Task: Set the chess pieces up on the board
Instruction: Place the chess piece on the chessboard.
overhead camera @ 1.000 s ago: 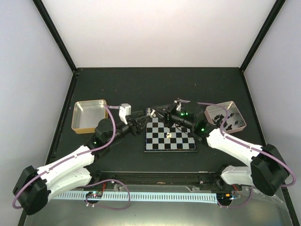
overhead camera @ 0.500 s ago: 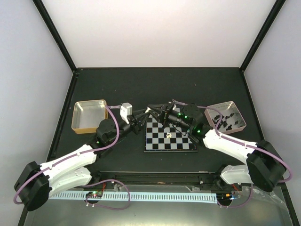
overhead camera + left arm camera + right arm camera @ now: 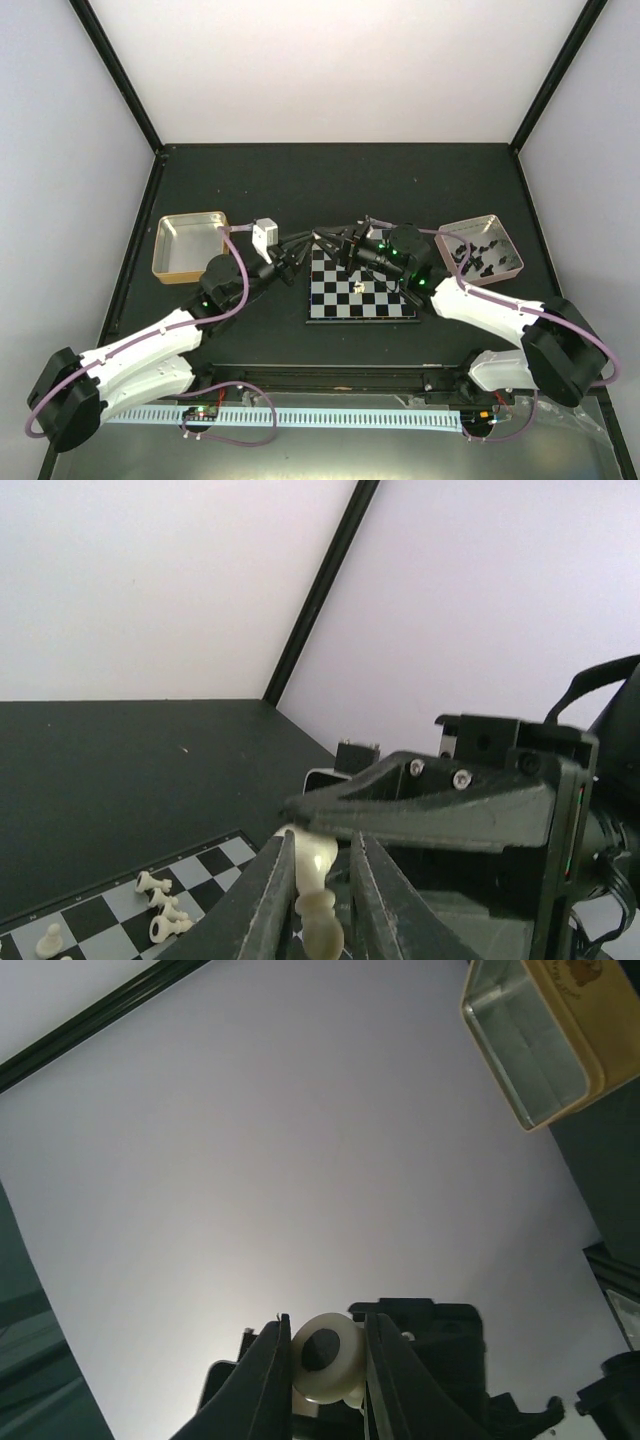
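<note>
Both grippers meet above the far left corner of the board. My right gripper is shut on a cream-white chess piece, whose round base with its dark centre faces the right wrist camera. My left gripper has its two fingers on either side of the same piece, closed in on its slim upper part. The right gripper's fingers cross just above it. Several white pieces lie toppled on the board, and one stands.
A gold metal tray sits left of the board, also in the right wrist view as the gold tray. A pinkish tray holding several black pieces sits to the right. Black posts frame the table's far corners.
The right gripper carried the white piece leftward over the board's far left corner. The left jaws, wide a second ago, have closed around that piece.
</note>
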